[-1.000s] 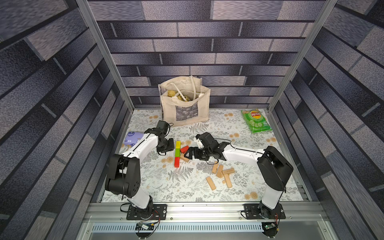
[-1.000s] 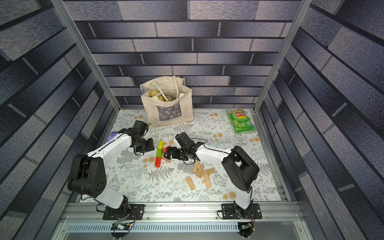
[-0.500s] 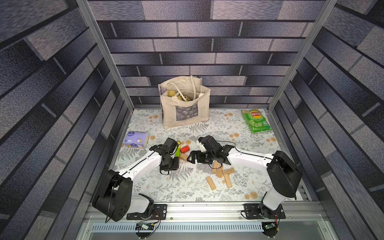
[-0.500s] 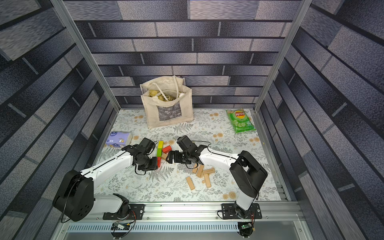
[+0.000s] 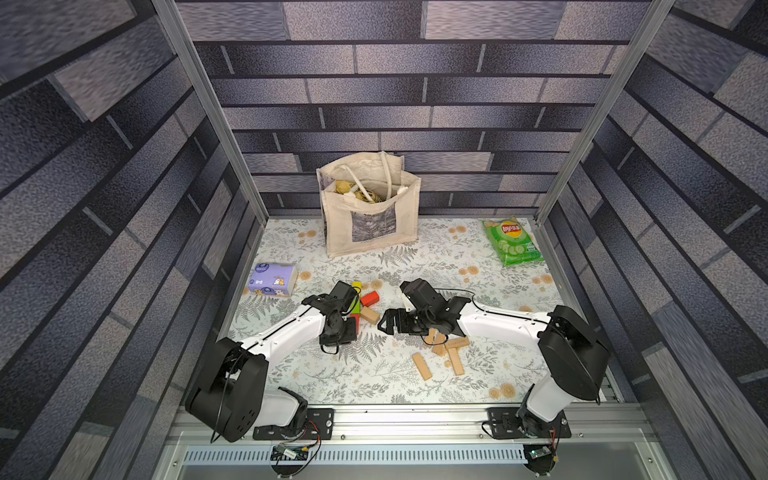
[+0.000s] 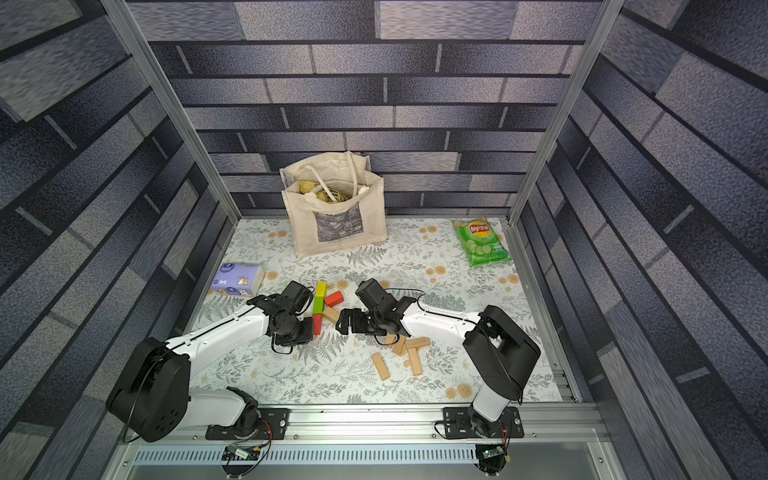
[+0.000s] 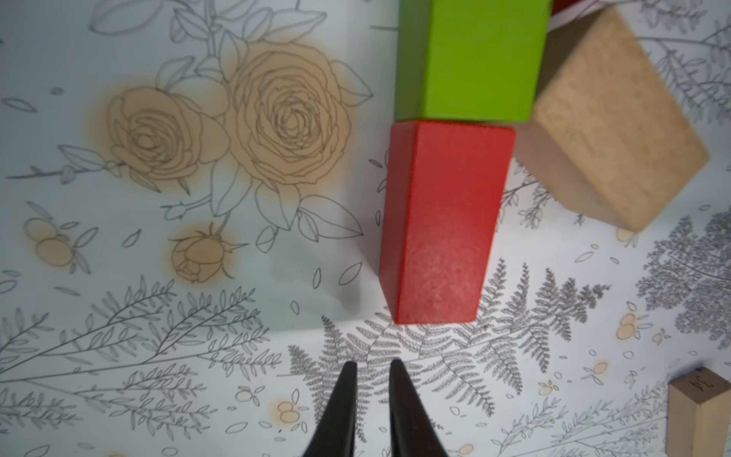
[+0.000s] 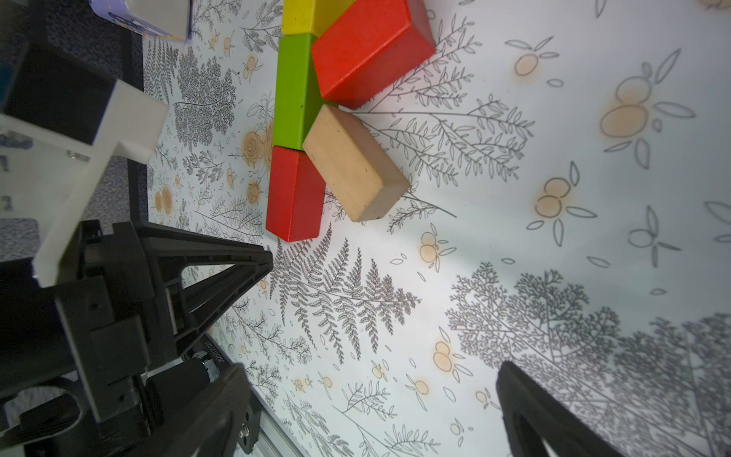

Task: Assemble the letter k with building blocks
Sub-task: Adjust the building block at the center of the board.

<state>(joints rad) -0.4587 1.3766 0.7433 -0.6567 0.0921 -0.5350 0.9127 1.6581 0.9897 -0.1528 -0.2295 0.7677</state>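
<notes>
The multicoloured letter k lies flat mid-table: a stem of yellow (image 6: pixel 321 287), green (image 6: pixel 318 305) and red (image 6: pixel 317 324) building blocks, a slanted red arm (image 6: pixel 333 298) and a slanted tan arm (image 6: pixel 331 314). My left gripper (image 7: pixel 372 368) hovers low just short of the red stem block's (image 7: pixel 439 221) near end, its fingers almost together with nothing between them; in both top views it sits at the stem's foot (image 5: pixel 352 330) (image 6: pixel 308 330). My right gripper (image 8: pixel 372 380) (image 6: pixel 347 322) stands wide open and holds nothing, to the right of the tan arm (image 8: pixel 352 162). Several loose tan blocks (image 6: pixel 414 360) lie front right.
A cream tote bag (image 5: pixel 370 216) stands at the back. A green chips bag (image 5: pixel 513 243) lies back right and a purple tissue pack (image 5: pixel 272 280) at the left edge. The right arm reaches over the loose tan pile (image 5: pixel 438 345).
My left arm swung from the far left side of the stem round to its near end, and its fingers drew together. The right gripper stayed wide open and shifted only slightly.
</notes>
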